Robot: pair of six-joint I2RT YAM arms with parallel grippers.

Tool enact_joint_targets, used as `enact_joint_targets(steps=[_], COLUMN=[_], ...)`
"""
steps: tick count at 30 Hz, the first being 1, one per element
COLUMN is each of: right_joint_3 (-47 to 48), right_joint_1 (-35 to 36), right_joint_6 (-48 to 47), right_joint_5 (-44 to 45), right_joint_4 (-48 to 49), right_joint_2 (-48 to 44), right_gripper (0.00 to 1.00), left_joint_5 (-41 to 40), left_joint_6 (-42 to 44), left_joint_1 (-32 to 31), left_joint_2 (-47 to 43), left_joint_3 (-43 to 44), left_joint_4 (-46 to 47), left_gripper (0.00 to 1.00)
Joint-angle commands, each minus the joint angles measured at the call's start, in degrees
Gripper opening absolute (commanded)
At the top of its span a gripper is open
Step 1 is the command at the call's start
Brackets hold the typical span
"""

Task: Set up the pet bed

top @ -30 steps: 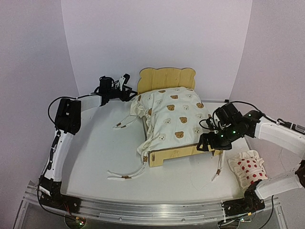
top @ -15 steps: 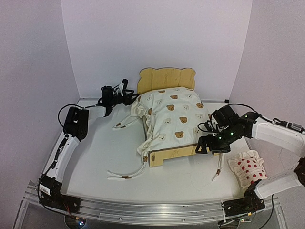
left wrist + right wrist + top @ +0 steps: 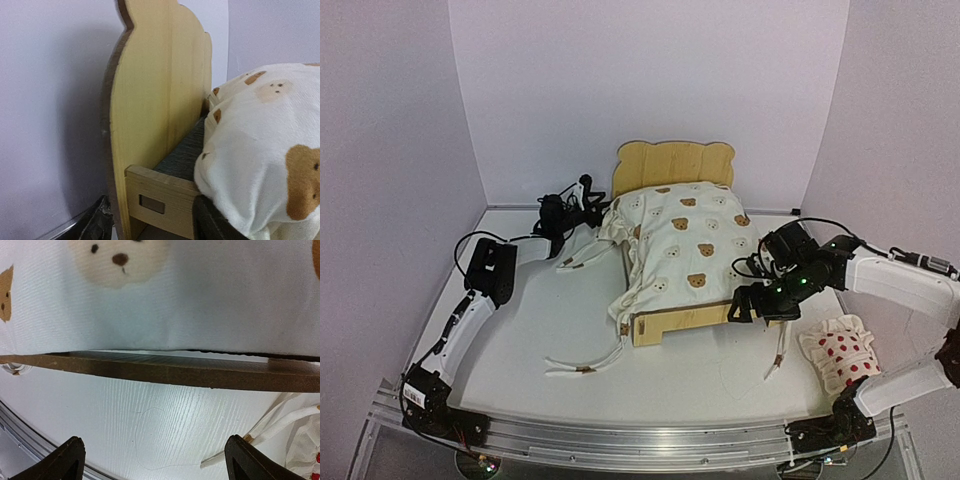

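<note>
Left tool point(image 3: 152, 227), jaws apart like the right tool point(image 3: 155, 460), has neared the pet bed point(image 3: 160, 100); closing here could pinch the cushion point(image 3: 260, 150) at its left side too.

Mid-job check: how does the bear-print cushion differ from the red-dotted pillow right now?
Size: the bear-print cushion is far larger than the red-dotted pillow. Print: the cushion is cream with brown bear faces; the pillow is white with red dots. Place: the cushion lies draped over the pet bed; the pillow lies on the table, right of the bed. Both are pale, soft fabric.
</note>
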Motion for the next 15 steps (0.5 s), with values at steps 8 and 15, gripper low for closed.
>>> enact_joint_targets(steps=[8, 15], right_joint_3=[0.48, 1.48], right_joint_1=[1.44, 1.69], right_joint_6=[1.55, 2.03], right_joint_5=[-1.78, -1.29], right_joint_4=[1.72, 1.58], right_joint_2=[-0.56, -2.06], right_gripper=[0.98, 0.98], left_joint_5=[5.3, -5.94], left_joint_6=[-2.34, -7.13], left_joint_1=[-3.52, -3.47], left_joint_2=[-12.08, -27.01], left_joint_3=[-14.14, -29.8], left_joint_4=[11.52, 5.79], left_gripper=[0.39, 0.77])
